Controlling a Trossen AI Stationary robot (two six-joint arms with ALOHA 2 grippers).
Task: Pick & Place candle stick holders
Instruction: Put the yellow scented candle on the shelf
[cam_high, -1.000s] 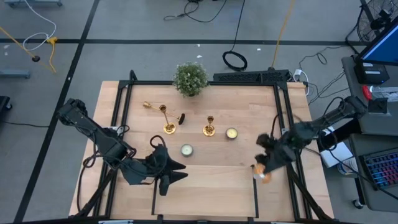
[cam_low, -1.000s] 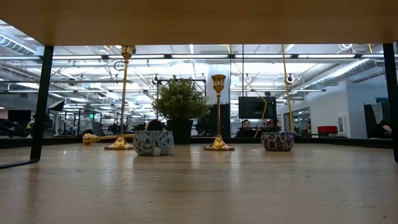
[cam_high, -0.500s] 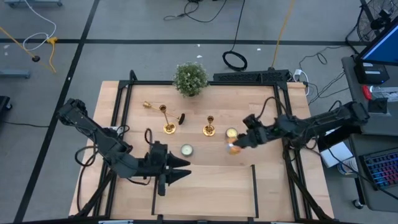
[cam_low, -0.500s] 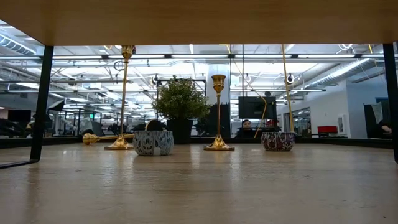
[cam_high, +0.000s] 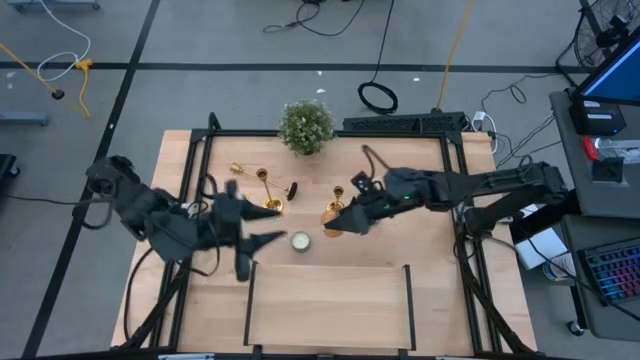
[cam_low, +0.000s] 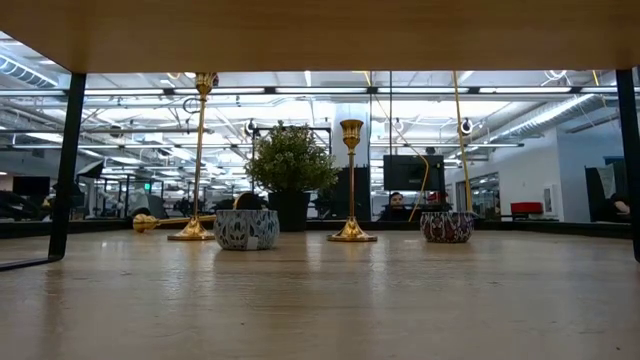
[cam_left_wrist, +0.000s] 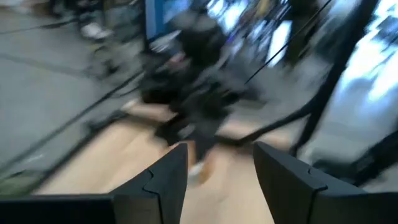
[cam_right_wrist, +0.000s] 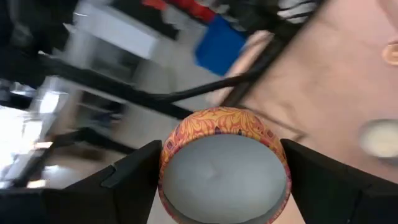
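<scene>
Two grippers, nearest the table's front: the left gripper (cam_left_wrist: 219, 163) hovers over the bare wood with its fingers spread and nothing between them. The right gripper (cam_right_wrist: 227, 180) is clenched on a round orange-patterned tin candle with pale wax (cam_right_wrist: 217, 121), not on a holder.
Tealight: a flat white candle in a patterned tin (cam_high: 299, 241) sits between the two grippers.
Middle row: a shiny brass candlestick holder with a flared base (cam_high: 271, 205) stands upright. A second upright brass holder (cam_low: 351, 180) stands just beside the right gripper.
Further back: a third brass holder (cam_high: 240, 170) lies on its side, its cup towards the table's left edge.
Far edge: a bushy green potted plant (cam_high: 306, 126).
Handling: the holders look rigid, smooth and slippery, top-heavy on narrow stems, and probably light.
Hold: mid-stem with the jaws crosswise seems safest. The fallen one likely rolls, so take it from above.
</scene>
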